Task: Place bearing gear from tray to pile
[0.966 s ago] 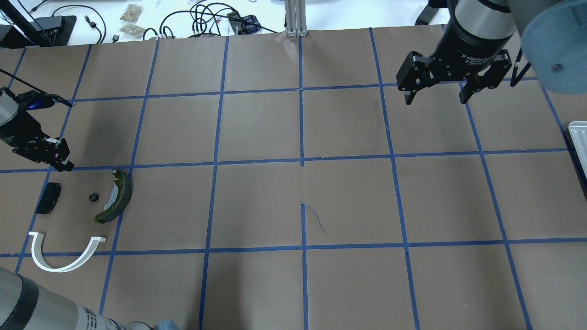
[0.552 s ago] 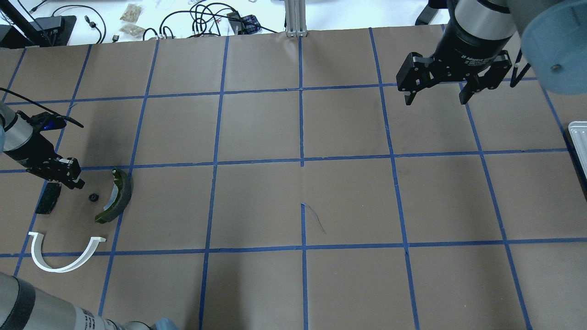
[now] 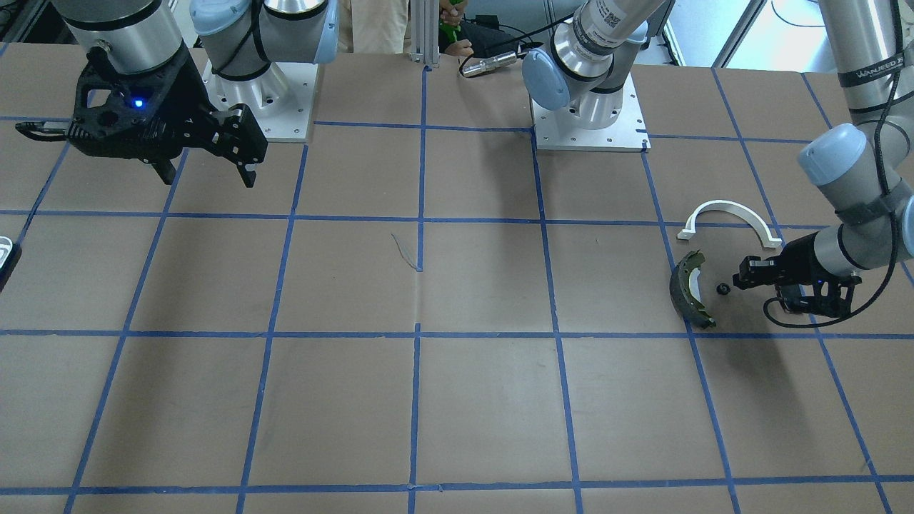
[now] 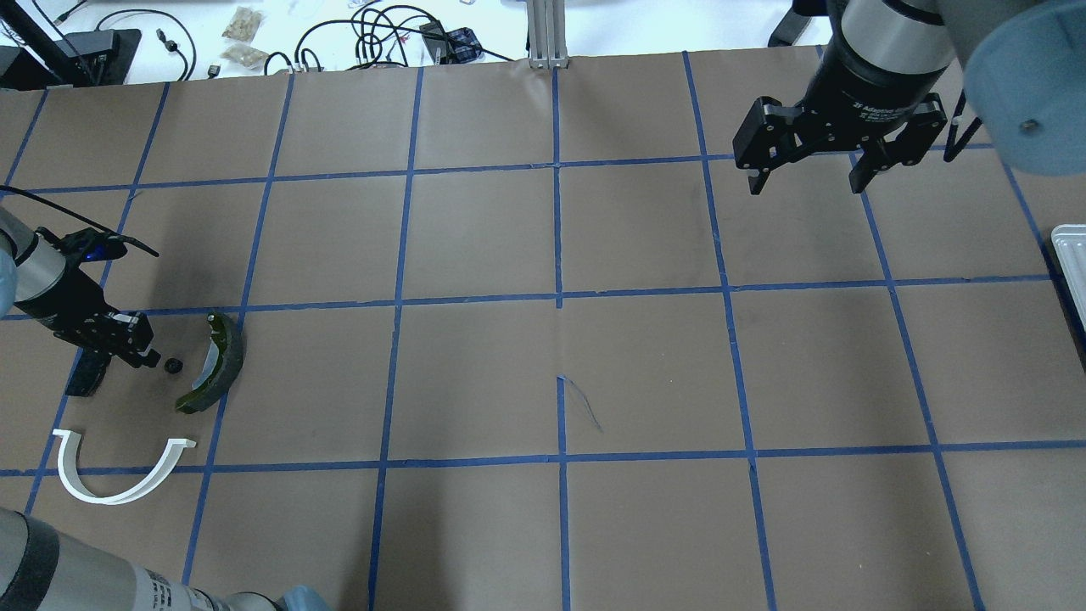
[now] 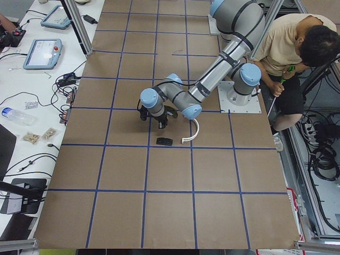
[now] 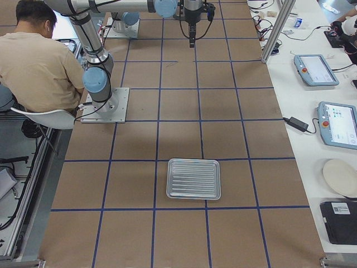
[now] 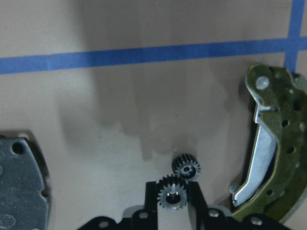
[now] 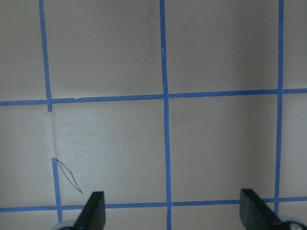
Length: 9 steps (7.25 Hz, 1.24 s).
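Facing the robot: the left hand (image 3: 738, 275) hangs low over the pile, between the black pad and the dark, olive-faced brake shoe (image 3: 687, 289). A small loose gear (image 3: 722, 288) lies on the tabletop (image 3: 457, 400) just beside its tips. The right hand (image 3: 208, 176) hovers well apart at the other end.

From overhead: the black pad (image 4: 83, 379) lies partly under the left hand. The tray (image 4: 1071, 255) shows at the far right edge, well apart from the pile.

Left wrist camera: the fingers (image 7: 197, 203) are closed on a silvery bearing gear (image 7: 171, 196), held just beside the loose gear, with the brake shoe to one side and the pad to the other. Whether the bearing gear touches the tabletop cannot be told.

Right wrist camera: the right hand's fingers stand wide apart, gripping nothing.
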Tool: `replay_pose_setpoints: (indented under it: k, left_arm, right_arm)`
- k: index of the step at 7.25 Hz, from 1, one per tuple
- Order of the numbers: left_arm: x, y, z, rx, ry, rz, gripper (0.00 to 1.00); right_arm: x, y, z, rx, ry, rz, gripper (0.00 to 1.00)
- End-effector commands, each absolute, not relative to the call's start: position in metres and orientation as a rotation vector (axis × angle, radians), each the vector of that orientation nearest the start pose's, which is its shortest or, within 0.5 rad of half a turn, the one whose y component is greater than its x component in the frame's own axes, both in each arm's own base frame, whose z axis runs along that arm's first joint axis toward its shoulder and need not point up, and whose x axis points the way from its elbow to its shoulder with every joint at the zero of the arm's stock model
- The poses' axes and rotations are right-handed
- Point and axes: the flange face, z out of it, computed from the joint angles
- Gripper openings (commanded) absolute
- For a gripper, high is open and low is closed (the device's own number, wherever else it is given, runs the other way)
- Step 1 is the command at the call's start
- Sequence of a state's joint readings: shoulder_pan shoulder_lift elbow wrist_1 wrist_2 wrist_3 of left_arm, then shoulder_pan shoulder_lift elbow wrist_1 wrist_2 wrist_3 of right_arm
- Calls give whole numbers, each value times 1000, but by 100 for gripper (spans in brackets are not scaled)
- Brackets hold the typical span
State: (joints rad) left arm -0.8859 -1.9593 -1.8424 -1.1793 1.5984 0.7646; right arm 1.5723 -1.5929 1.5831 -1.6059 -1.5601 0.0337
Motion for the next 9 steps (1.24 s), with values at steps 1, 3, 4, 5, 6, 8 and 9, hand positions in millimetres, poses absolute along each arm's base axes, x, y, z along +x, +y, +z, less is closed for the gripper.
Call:
replay_pose_setpoints:
  k: [1,3,4,5,6,8,9]
  left_arm:
    - [246,-501,186,157,3276,352,0]
    - [247,-499,186,156,3255,377,12]
    - [248,-498,186,159,3240,391,63]
    - [248,-499,188,156,3238,385,90]
    - [248,-500,191,146,3233,382,100]
    - [240,-507,214,64,3226,356,100]
    - [227,-515,245,-17,3216,345,100]
  right_arm:
    - [135,-487,496,50,3129,-69,100]
    - [135,-487,496,50,3129,-69,100]
    - [135,-487,496,50,3129,-69,100]
    - [135,-487,496,50,3129,-69,100]
    - [135,-487,496,50,3129,-69,100]
    - [135,-487,496,48,3129,-69,100]
    - [135,-486,497,48,3129,-72,100]
